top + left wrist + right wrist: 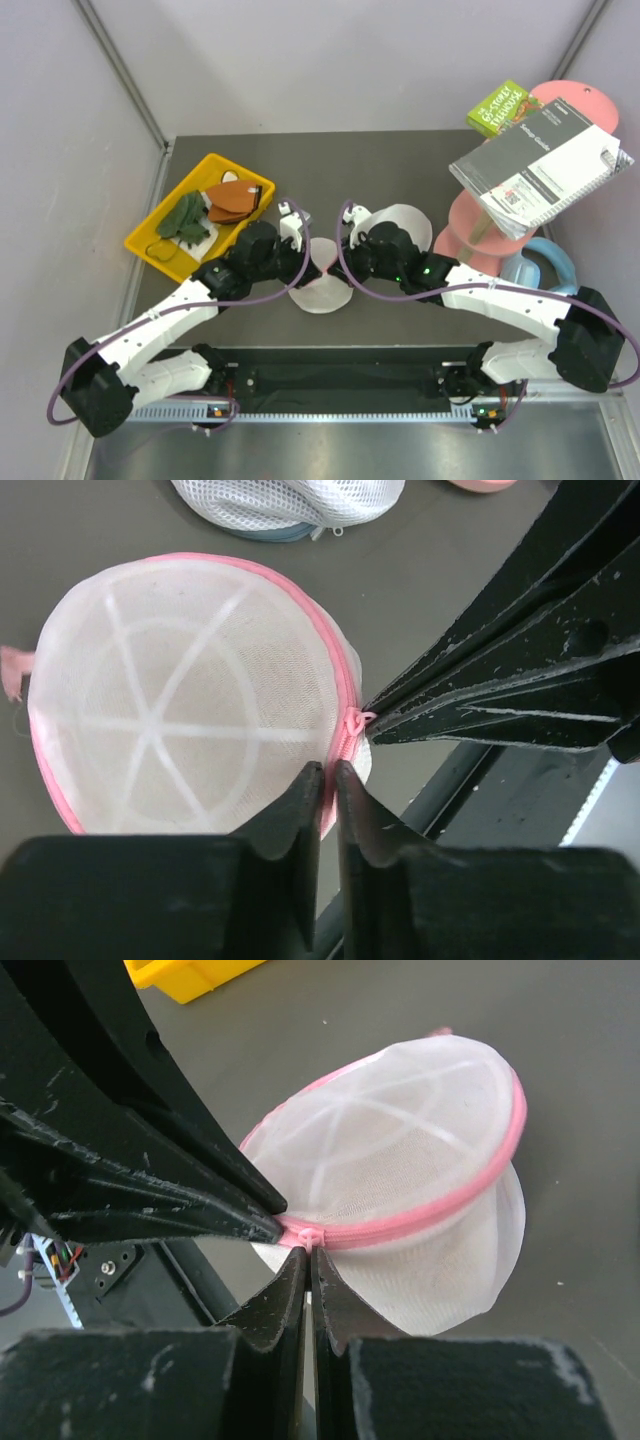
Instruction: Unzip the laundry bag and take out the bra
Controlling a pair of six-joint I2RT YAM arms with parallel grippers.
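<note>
The laundry bag [322,287], a white mesh dome with a pink rim and ribs, lies between my two grippers. In the left wrist view my left gripper [328,771] is shut on the pink rim of the bag [190,700], just below the zipper pull [354,720]. In the right wrist view my right gripper [308,1254] is shut on the pink zipper pull [313,1235] at the bag's [410,1180] rim. The left fingers [150,1195] pinch the rim right beside it. The zip looks closed. The bra is not visible.
A yellow tray [150,240] at the back left holds dark green cloth [185,218] and reddish-brown pieces [232,198]. A plain white mesh dome [405,222] sits behind the right gripper. A pink stand [480,225] with books [540,160] and a blue object [545,262] stand at right.
</note>
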